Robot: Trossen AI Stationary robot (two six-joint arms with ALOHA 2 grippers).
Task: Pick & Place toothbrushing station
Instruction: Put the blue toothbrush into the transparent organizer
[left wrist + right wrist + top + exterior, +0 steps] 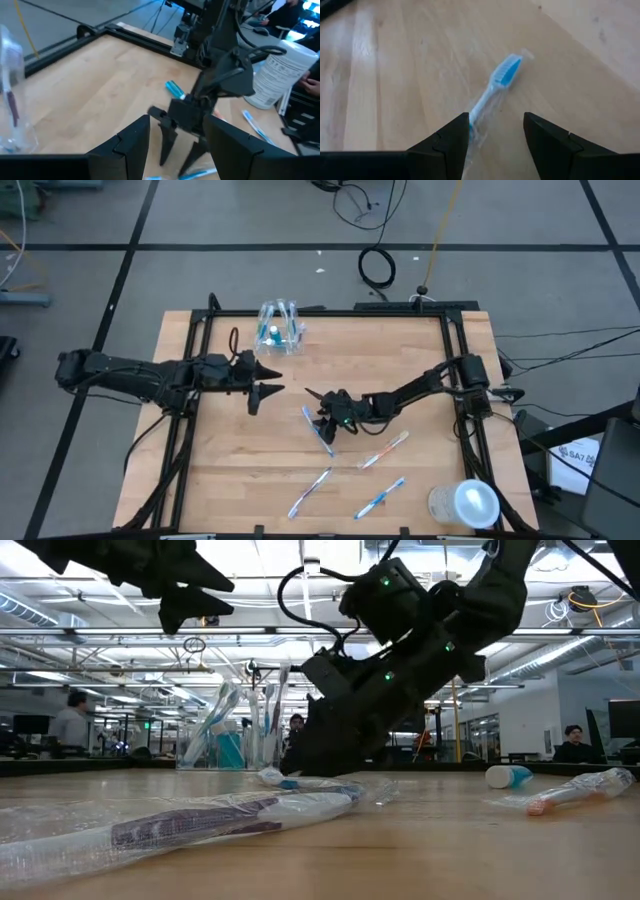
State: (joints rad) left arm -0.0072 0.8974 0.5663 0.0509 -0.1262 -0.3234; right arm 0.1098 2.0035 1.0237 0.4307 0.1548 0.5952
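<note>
Right gripper [322, 420], fingers spread and empty, is low over a wrapped toothbrush [496, 86] lying mid-table, while the left gripper [268, 379], likewise released, hovers near the clear cup [279, 328] of brushes at the table's far edge.

Pale wooden counter [230, 450] with smooth matt planks, clear glossy plastic cup [280, 326], toothbrushes [318, 429] in crinkly transparent wrap, whitish translucent plastic cylinder [465, 504], matt black fingers [547, 145], dark metal frame [330, 311]
</note>
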